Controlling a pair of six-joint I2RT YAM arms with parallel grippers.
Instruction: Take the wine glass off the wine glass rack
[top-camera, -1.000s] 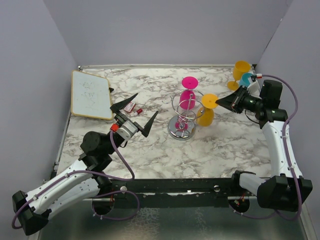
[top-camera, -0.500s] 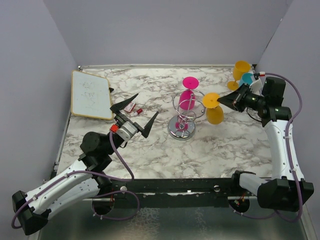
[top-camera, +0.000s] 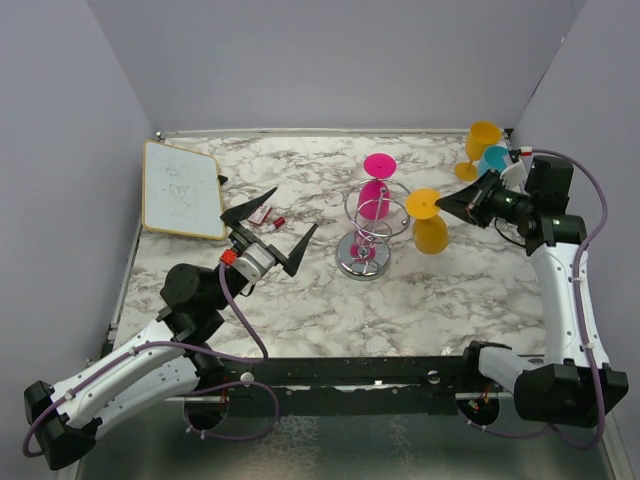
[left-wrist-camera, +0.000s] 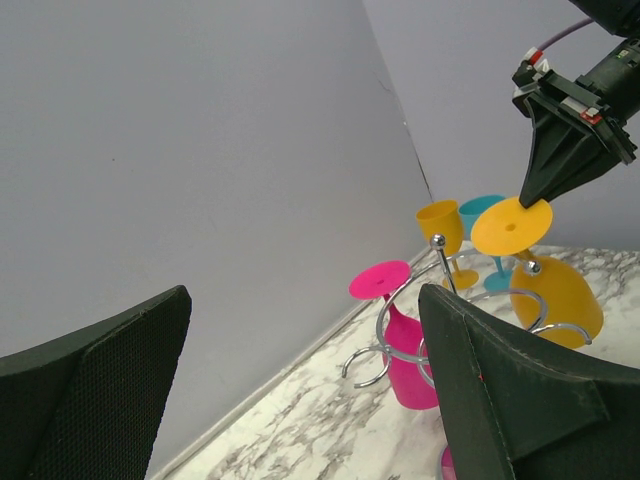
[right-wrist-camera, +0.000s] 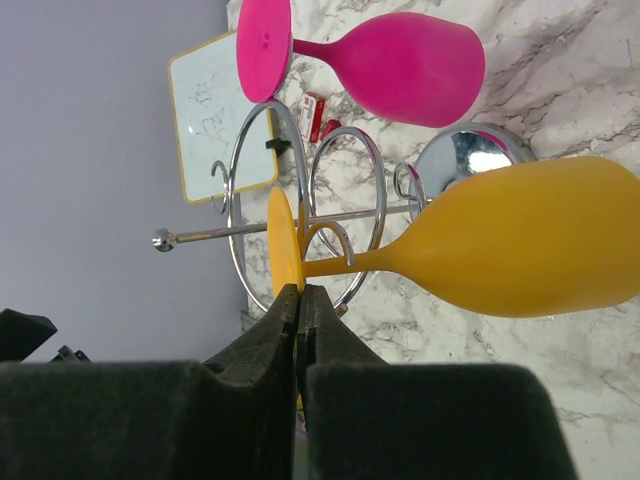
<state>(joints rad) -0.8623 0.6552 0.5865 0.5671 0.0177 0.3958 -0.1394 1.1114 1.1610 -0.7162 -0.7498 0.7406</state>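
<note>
Right jaws pinching foot of yellow glass (top-camera: 430, 233); glass shifted slightly right over last second, stem still in rack's ring. Left jaws spread, idle.

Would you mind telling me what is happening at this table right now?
The right gripper pinches the foot of the upside-down yellow wine glass, holding it at the right edge of the wine glass rack. A pink glass hangs on the rack. The left gripper hovers open to the rack's left, holding nothing.
</note>
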